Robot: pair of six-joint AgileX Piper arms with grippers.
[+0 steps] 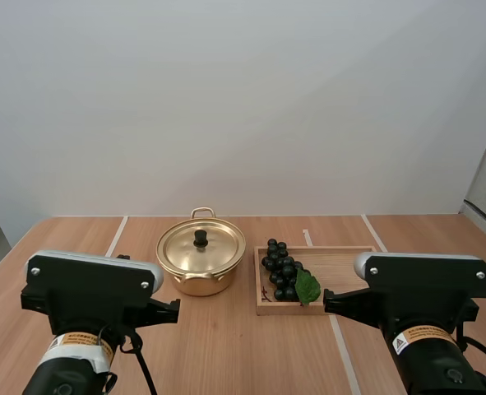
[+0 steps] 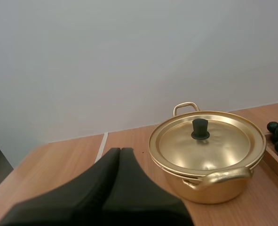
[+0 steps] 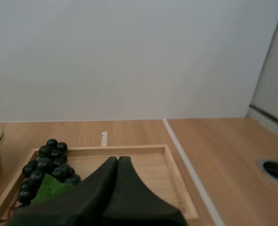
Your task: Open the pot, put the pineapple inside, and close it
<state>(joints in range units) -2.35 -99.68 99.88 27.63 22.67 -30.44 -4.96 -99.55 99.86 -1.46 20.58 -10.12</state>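
Pot [image 1: 201,262] lidded | grapes [image 1: 282,269] on tray [image 1: 345,267] | left gripper [image 2: 120,150], right gripper [image 3: 117,159] fingers pressed together | arm labels [image 1: 78,341] unreadable

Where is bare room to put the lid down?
Bare table left of the pot and in front of it; also the tray's right half. Crowded: the tray's left half, where grapes lie beside the pot.

The left arm [image 1: 90,284] and right arm [image 1: 428,288] are black boxy housings capped by silver-grey shells with small screws; each black link below carries an orange-and-white warning label [image 1: 80,339]; the left gripper [image 2: 120,150] and right gripper [image 3: 117,159] have matte black tapering fingers.
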